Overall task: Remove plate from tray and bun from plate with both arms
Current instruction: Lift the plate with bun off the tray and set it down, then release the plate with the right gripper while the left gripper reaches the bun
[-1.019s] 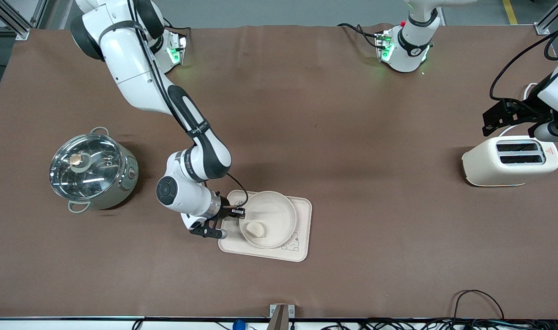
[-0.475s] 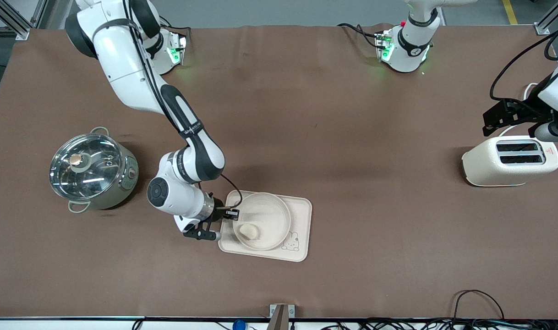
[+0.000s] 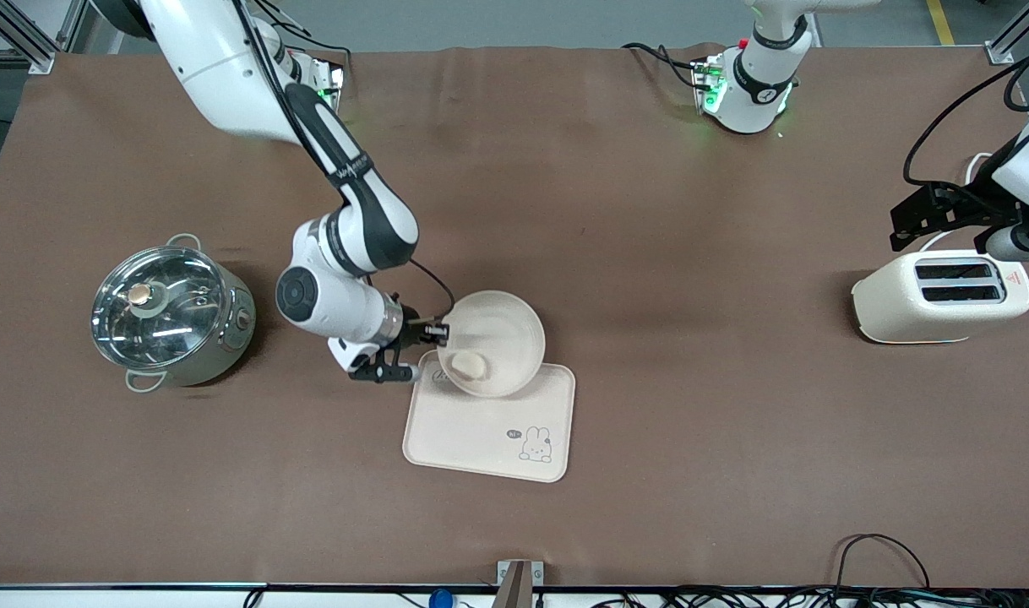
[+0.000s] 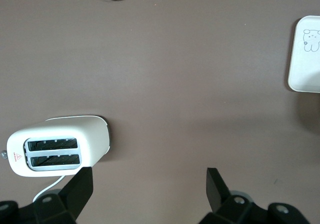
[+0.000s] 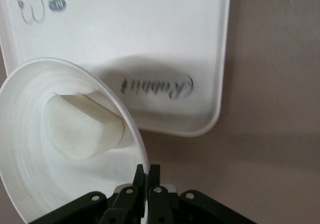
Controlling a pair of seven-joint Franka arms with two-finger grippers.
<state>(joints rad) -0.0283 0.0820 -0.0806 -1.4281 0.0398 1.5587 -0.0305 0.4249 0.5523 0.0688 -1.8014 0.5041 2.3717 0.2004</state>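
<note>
The tray (image 3: 489, 431) carries a rabbit drawing (image 3: 535, 444) with a small speech bubble, and in the right wrist view the script word "Rabbit" (image 5: 156, 86) reads along its edge. The toaster (image 3: 941, 295) has a small red warning triangle on its end.

The right arm reaches from its base down across the bench, its wrist turned sideways, so the right end effector (image 3: 437, 334) sits over the tray edge that lies farther from the front camera. Its fingers (image 5: 148, 176) are pinched narrow on the rim of the plate (image 3: 498, 342). The plate is tilted and held up in the air over that same edge of the tray. The bun (image 3: 469, 365) rests inside the plate, against its lower wall.

The left arm waits at its end of the bench, the left end effector (image 4: 150, 186) spread wide over the brown surface beside the toaster.

Half a second ago the plate lay flat on the tray, covering most of it; now it has been lifted and shifted away from the front camera, leaving the rabbit and most of the tray bare. The lidded pot (image 3: 170, 314) has not moved.
</note>
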